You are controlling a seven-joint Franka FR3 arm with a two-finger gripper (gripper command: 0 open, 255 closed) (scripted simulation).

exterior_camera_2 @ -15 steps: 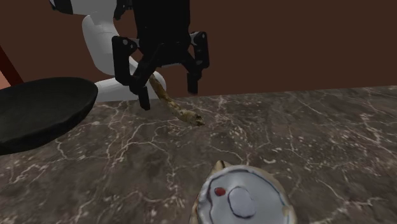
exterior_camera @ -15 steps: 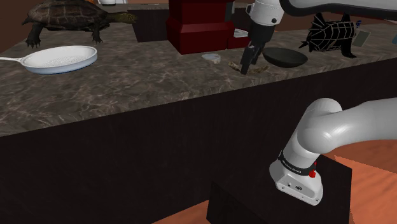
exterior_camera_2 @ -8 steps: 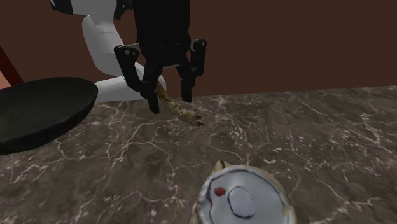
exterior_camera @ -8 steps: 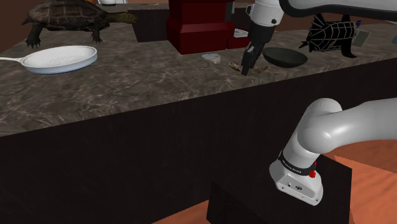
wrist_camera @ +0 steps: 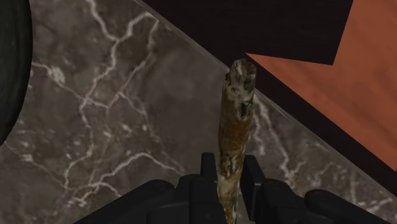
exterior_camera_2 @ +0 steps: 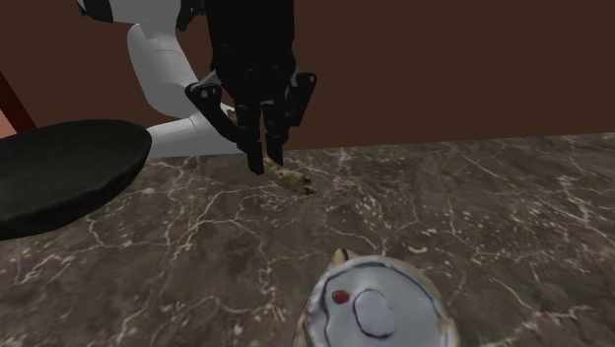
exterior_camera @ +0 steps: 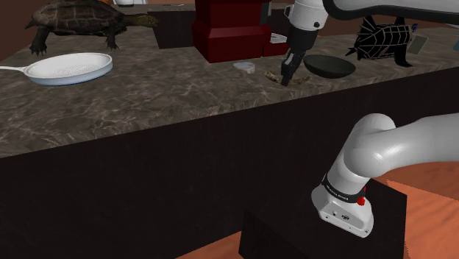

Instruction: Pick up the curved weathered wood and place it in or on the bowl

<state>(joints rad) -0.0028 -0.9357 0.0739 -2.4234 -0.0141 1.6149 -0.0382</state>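
Observation:
The curved weathered wood (wrist_camera: 236, 108) is a thin brown, mottled stick lying on the dark marbled counter (exterior_camera: 169, 96) near its front edge. My gripper (wrist_camera: 228, 175) is shut on it near its middle, and both black fingers (wrist_camera: 251, 173) press its sides. In the second exterior view the gripper (exterior_camera_2: 266, 158) points down onto the stick, whose near end (exterior_camera_2: 294, 180) still rests on the counter. The black bowl (exterior_camera_2: 59, 177) sits just beside the gripper. In the shoulder view that bowl (exterior_camera: 329, 66) lies right of the gripper (exterior_camera: 287, 77).
A round grey-white gadget (exterior_camera_2: 373, 306) lies close to the stick. A red appliance (exterior_camera: 229, 29) stands behind it. A white pan (exterior_camera: 70, 68) and a turtle figure (exterior_camera: 73, 18) are far left, and a black spiky figure (exterior_camera: 382, 35) is at the back right.
The fingers have closed from wide apart onto the wood. The hand has come down a little and the stick has stayed where it was.

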